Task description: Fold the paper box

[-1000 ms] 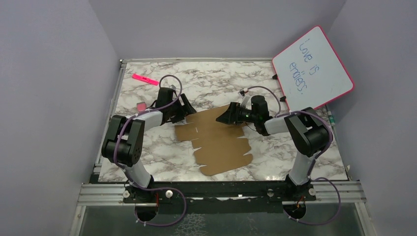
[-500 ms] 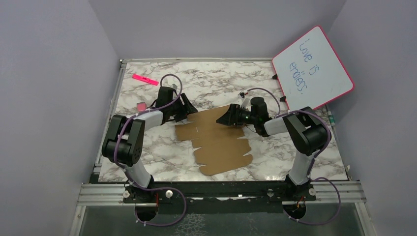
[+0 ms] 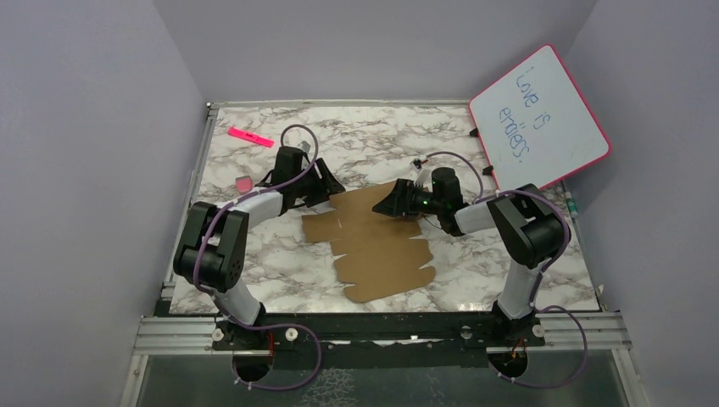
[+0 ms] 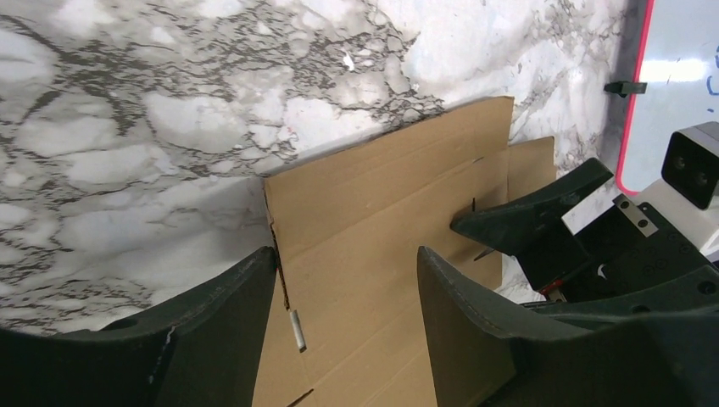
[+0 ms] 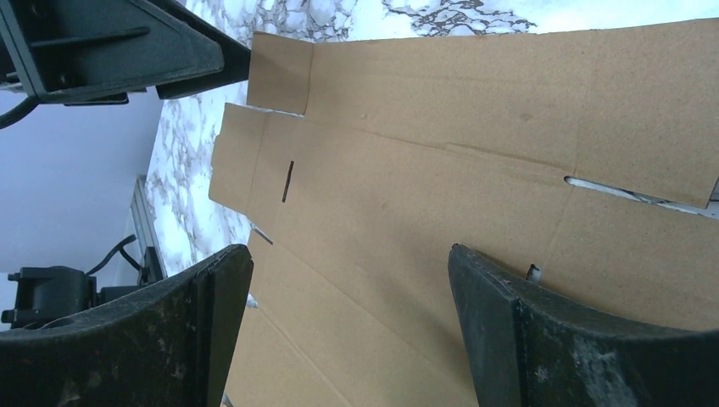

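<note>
Jaws spread on left gripper (image 4: 346,259) and right gripper (image 5: 349,253), pinching nothing; I reckon a sloppy close shoves the box (image 3: 377,246) sideways.

1 paper box (image 3: 377,246), 1 whiteboard (image 3: 543,119), 1 marker (image 3: 250,136), 1 pink block (image 3: 242,182), 1 L tool (image 3: 326,193), 1 R tool (image 3: 386,206).

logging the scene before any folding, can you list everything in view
paper box: 1, brown, flat unfolded sheet at the table's centre
whiteboard: 1, white with pink frame, leaning at the far right
marker: 1, pink, far left of the table
small block: 1, pink, near the left edge
table: 1, white and grey marble
left fingers: 2, black, open, at the sheet's far left corner
right fingers: 2, black, open, over the sheet's far right part
</note>
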Controlling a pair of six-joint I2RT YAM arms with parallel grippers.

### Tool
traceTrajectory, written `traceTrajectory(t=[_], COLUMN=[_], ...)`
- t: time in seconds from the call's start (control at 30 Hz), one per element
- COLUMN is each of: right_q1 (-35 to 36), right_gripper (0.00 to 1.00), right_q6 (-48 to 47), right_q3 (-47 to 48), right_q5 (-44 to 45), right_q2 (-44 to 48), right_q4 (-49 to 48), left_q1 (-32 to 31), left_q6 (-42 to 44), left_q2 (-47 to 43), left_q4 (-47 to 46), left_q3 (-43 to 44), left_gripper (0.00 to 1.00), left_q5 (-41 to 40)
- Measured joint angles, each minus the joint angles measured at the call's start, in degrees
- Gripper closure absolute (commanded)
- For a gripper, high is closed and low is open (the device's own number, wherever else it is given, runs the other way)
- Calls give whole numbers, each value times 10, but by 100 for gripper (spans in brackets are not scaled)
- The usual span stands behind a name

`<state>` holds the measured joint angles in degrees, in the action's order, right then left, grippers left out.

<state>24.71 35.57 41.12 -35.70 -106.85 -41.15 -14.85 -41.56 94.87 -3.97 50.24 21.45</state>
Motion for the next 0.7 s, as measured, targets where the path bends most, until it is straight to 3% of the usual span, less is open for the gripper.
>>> traceTrajectory(t=[0.43, 0.7], right_q1=[1, 1], right_gripper=[9, 9], right_q6=[0, -9], right_q3=[0, 9], right_q5=[9, 9], right_q2=[0, 7], right_q4=[0, 26], left_q1=[-70, -73], left_q6=[4, 38], left_q2=[33, 32], left_q4=[11, 83], left_q3=[57, 80], left_gripper=[36, 29], left_q5=[-5, -52])
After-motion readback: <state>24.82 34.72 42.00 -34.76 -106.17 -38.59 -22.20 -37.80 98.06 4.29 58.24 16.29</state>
